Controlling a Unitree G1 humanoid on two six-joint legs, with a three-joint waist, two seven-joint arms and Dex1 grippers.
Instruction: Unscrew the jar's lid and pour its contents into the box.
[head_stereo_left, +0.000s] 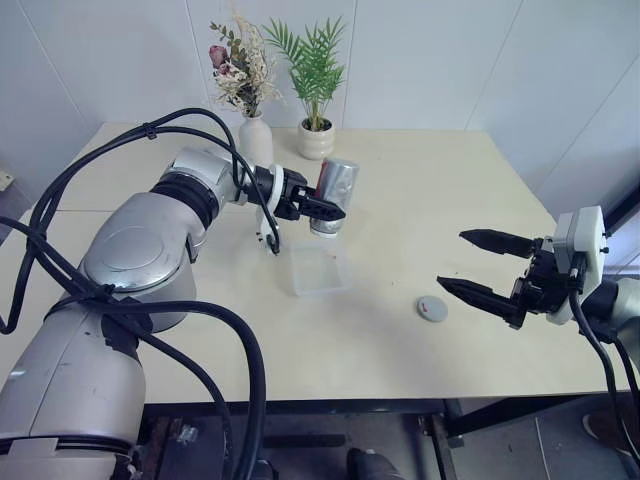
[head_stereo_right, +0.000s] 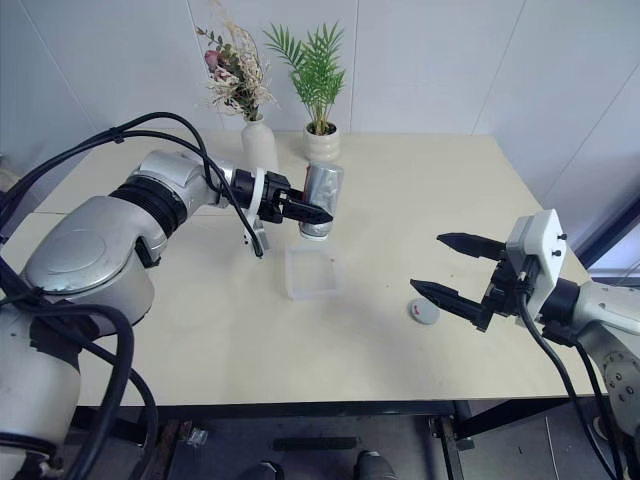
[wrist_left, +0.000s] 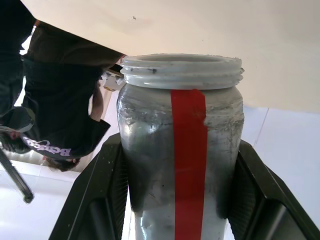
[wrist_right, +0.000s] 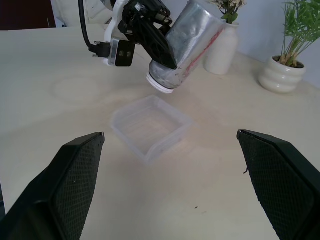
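Left gripper (head_stereo_left: 325, 210) clamps the silvery jar (head_stereo_left: 335, 190), tipped mouth-down (red stripe showing) over the clear square box (head_stereo_left: 318, 268); right gripper (head_stereo_left: 485, 268) gapes wide beside the flat grey lid (head_stereo_left: 432, 308).

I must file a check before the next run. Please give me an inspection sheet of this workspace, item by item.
Surface: pale table, no spills seen.
Job's things: jar open, tipped mouth-down over the box; lid lying flat on the table near the right gripper; contents cannot be made out.
Clutter: flower vase and potted plant at the far edge.
Grippers: left gripper shut on the jar; right gripper open, holding nothing.
Cables: black cables looping along the left arm.
Surroundings: white walls.
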